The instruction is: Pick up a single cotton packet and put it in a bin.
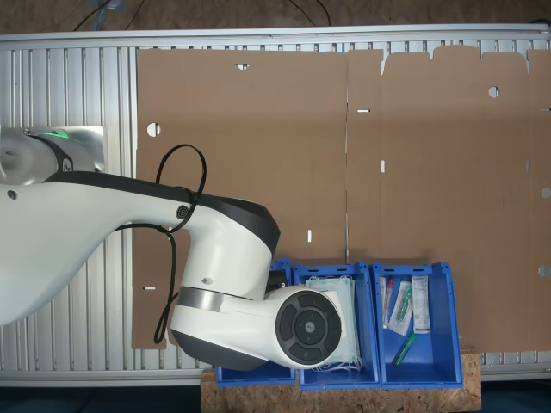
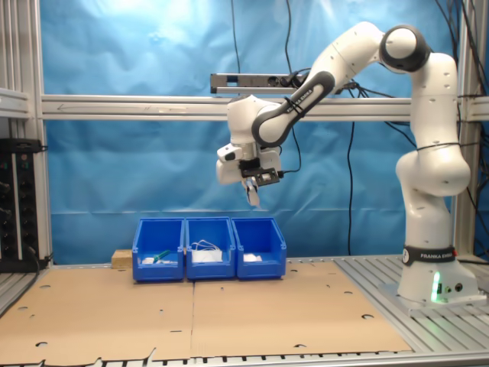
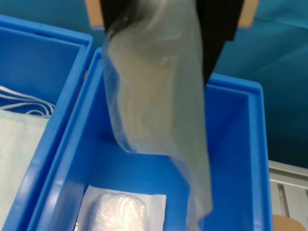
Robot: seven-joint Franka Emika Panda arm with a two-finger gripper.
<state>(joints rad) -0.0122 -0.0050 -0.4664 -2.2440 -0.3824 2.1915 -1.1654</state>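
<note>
- Blue backdrop and aluminium framing stand behind a cardboard-covered surface [image 2: 229,313], where three blue bins sit side by side at the far edge in the second exterior view.
- Held high above the bins, the end effector [image 2: 253,193] is clamped on the cotton packet [image 3: 159,110], which hangs from the fingers as a thin, translucent film pouch, drooping and slightly twisted.
- Directly below it in the wrist view is the end bin [image 3: 236,159]; a plump white packet [image 3: 120,211] already lies on its floor. The neighbouring middle bin [image 3: 53,57] holds pale green face masks [image 3: 19,149].
- The third bin [image 1: 430,344] holds several slim wrapped items.
- Judging by how it hangs, the packet is very light, limp and slick; it will likely flutter on release and could cling to a finger pad.
- The grip sits at the packet's top edge. A pinch there looks sound, though the smooth film may slip if the clamp loosens.
</note>
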